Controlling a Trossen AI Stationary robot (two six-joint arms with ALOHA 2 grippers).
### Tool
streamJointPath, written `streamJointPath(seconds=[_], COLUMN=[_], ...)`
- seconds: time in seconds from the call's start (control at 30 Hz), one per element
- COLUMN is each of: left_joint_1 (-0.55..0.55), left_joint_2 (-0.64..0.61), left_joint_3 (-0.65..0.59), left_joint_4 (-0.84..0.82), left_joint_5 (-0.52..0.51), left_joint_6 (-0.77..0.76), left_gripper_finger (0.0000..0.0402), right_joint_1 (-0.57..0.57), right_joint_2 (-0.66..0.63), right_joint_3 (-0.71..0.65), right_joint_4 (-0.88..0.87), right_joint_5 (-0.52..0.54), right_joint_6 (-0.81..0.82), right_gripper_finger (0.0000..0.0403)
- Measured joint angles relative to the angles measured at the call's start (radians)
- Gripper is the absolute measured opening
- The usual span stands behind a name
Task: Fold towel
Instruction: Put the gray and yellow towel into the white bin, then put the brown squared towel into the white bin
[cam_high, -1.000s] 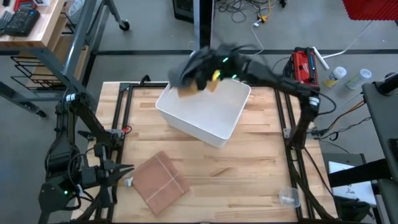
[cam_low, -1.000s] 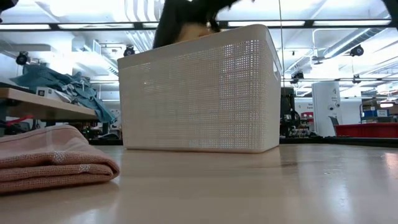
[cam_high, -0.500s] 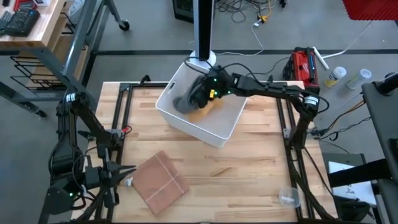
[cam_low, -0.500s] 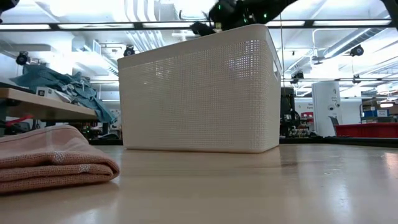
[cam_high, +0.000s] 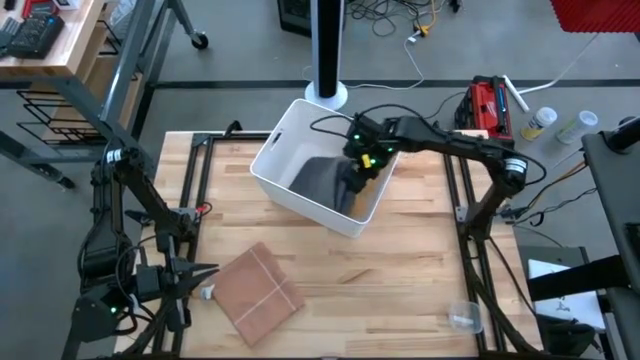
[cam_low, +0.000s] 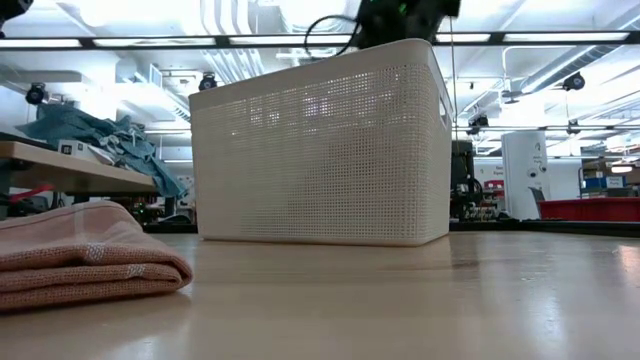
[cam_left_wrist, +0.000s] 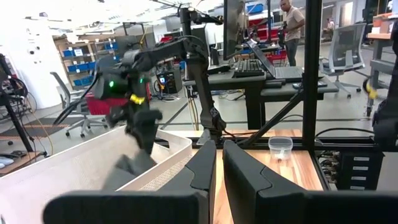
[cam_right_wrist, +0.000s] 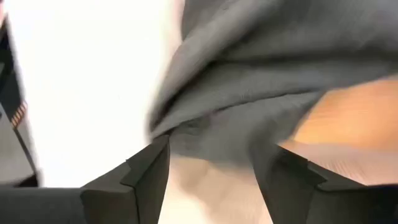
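Right gripper: reaching down into the white basket near its right-hand wall in the high view; fingers spread apart in the right wrist view, with grey cloth bunched between and just beyond them; whether the cloth is actually pinched cannot be told.
Grey towel: crumpled inside the basket, lying on the floor of it below the right gripper; seen close up in the right wrist view, with an orange patch just beside it that cannot be identified.
Left gripper: low at the near left of the table, pointing toward the middle; fingers close together with only a thin gap in the left wrist view, holding nothing.
Pink towel: folded into a neat square, lying flat on the table near the front, just right of the left gripper and well apart from the basket; in the low view a thick folded stack at the left edge.
White basket: standing upright at the far middle of the table, turned at an angle to the table edges; perforated walls filling much of the low view.
Table: pale wooden planks, framed by dark rails.
Plastic cup: clear, small, near the front right corner of the table, well apart from everything else.
Background: a person standing by desks far off in the left wrist view.
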Motion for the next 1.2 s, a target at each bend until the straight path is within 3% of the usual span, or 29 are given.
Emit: streamJointPath(seconds=[0.3, 0.43, 0.57, 0.67, 0.73, 0.87, 1.0, 1.07, 1.2], left_joint_1=[0.030, 0.077, 0.156, 0.243, 0.315, 0.474, 0.567, 0.581, 0.588], left_joint_2=[0.000, 0.000, -0.001, 0.000, 0.000, 0.029, 0.132, 0.190, 0.294], left_joint_3=[0.000, -0.016, -0.063, -0.127, -0.178, -0.316, -0.466, -0.517, -0.558], left_joint_4=[-0.001, -0.009, -0.014, -0.066, -0.126, -0.202, -0.158, -0.089, 0.088], left_joint_5=[0.000, 0.041, 0.194, 0.369, 0.540, 1.060, 1.476, 1.580, 1.651], left_joint_6=[-0.043, -0.134, -0.257, -0.459, -0.656, -1.018, -1.097, -1.081, -1.068], left_gripper_finger=[0.0015, 0.0004, 0.0001, 0.0001, 0.0000, 0.0000, 0.0000, 0.0000, 0.0000], right_joint_1=[0.009, 0.068, 0.190, 0.307, 0.380, 0.500, 0.600, 0.628, 0.641], right_joint_2=[-0.117, -0.203, -0.293, -0.338, -0.346, -0.327, -0.243, -0.167, -0.016], right_joint_3=[0.239, 0.295, 0.266, 0.195, 0.140, 0.002, -0.173, -0.244, -0.274], right_joint_4=[-0.333, -0.268, -0.154, -0.059, -0.004, 0.120, 0.377, 0.523, 0.813], right_joint_5=[0.015, 0.082, 0.221, 0.329, 0.391, 0.437, 0.430, 0.420, 0.412], right_joint_6=[-0.017, -0.045, -0.050, -0.031, -0.013, 0.048, 0.120, 0.170, 0.204], right_gripper_finger=[0.0199, 0.0188, 0.0182, 0.0178, 0.0176, 0.0174, 0.0174, 0.0174, 0.0174])
